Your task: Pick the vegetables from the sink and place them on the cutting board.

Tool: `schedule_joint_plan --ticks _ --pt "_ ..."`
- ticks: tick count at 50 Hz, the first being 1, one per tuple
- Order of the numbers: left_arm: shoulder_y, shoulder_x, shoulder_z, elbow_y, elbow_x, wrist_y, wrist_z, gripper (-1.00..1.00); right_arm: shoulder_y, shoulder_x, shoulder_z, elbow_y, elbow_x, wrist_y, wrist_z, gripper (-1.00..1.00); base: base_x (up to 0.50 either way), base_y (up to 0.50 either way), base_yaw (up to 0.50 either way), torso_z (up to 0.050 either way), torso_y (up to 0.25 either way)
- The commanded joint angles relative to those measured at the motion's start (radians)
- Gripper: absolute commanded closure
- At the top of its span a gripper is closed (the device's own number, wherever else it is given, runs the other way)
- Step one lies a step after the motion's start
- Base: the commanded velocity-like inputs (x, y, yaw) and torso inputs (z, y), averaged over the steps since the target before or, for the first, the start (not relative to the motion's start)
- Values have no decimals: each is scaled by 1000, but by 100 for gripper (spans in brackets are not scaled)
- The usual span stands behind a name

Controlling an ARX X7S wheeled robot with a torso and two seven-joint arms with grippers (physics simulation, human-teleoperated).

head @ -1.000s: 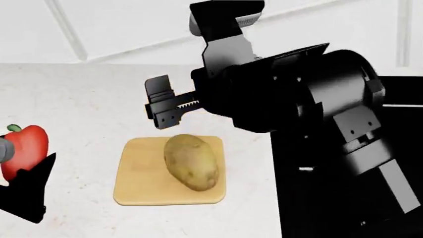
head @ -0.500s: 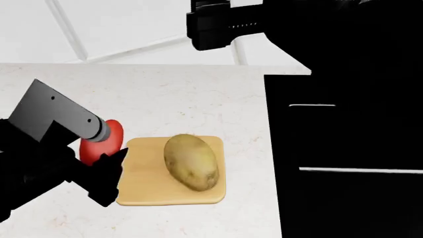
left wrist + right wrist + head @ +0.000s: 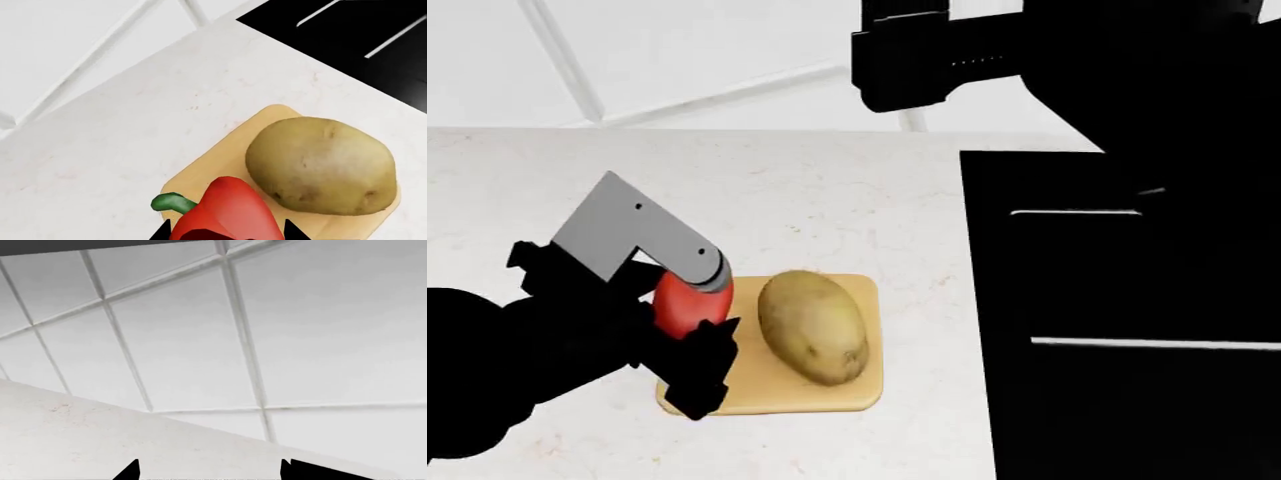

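The pale tan cutting board (image 3: 827, 395) lies on the speckled counter left of the black sink (image 3: 1121, 330). The tan potato (image 3: 814, 326) lies on the board; it also shows in the left wrist view (image 3: 323, 166). My left gripper (image 3: 701, 330) is shut on the red bell pepper (image 3: 691, 303) and holds it over the board's left edge. In the left wrist view the pepper (image 3: 227, 212) with its green stem (image 3: 172, 202) sits between the fingertips (image 3: 162, 232), above the board (image 3: 220, 160). My right gripper (image 3: 888, 60) is raised at the back, open and empty.
The sink's silver edge lines (image 3: 1154, 344) run across the black basin at the right. White tiled wall (image 3: 694, 60) stands behind the counter (image 3: 761, 200). The right wrist view shows only wall tiles (image 3: 200, 340) and a counter strip (image 3: 100, 440).
My left gripper has carried the pepper rightward from the counter's left side to the board's left edge. My right arm has risen and pulled back from above the board.
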Motion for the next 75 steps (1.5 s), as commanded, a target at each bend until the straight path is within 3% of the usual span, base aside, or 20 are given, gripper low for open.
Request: schedule_joint_plan --ticks 1,21,22,33,39,41,46,53,58,61,63,64,65,67,75 --pt "-5 23 46 -56 26 32 22 100 -11 17 4 -7 10 -2 3 -100 0 0 0 0 0" --pt "8 26 75 -56 31 34 22 100 -50 22 4 -19 41 -18 10 -100 0 0 0 0 0" --pt "7 23 74 -50 28 31 21 -100 -49 23 3 -18 40 -18 10 -100 0 0 0 0 0" --pt "-10 17 43 0 -11 -9 -3 -100 -53 30 8 -26 66 -25 26 -100 0 0 0 0 0" --pt "-20 -15 -29 56 -78 -60 -34 -100 -53 38 12 -29 71 -29 29 -100 0 0 0 0 2" --pt "-22 -27 -71 74 -114 -83 -50 -100 -59 40 11 -29 65 -32 25 -100 0 0 0 0 0" --pt "-32 -29 -328 110 -370 -225 -192 -100 -79 49 12 -36 76 -34 34 -100 0 0 0 0 0" --pt "-31 -88 -485 148 -498 -246 -300 -100 -104 78 36 -77 63 -60 44 -100 0 0 0 0 0" --pt "-120 -107 -572 97 -595 -270 -383 -100 -120 98 31 -107 60 -49 38 -100 0 0 0 0 0" --pt "-204 -102 -594 74 -659 -289 -444 -100 -129 94 31 -101 58 -56 31 -100 0 0 0 0 0" --pt "-253 -88 -608 21 -730 -299 -543 -100 -121 89 24 -97 42 -55 21 -100 0 0 0 0 0" --pt "-284 -67 -617 -57 -804 -288 -656 -100 -107 82 10 -82 17 -50 -1 -100 0 0 0 0 0" --pt "-323 -65 -601 -79 -795 -294 -648 -100 -89 74 2 -57 -3 -51 -13 -100 0 0 0 0 0" --pt "-367 -49 -604 -150 -880 -280 -748 -100 -60 66 -7 -34 -13 -46 -22 -100 0 0 0 0 0" --pt "-545 -51 -508 -215 -750 -291 -630 -100 113 39 -54 92 -61 -4 -77 -100 0 0 0 1 0"
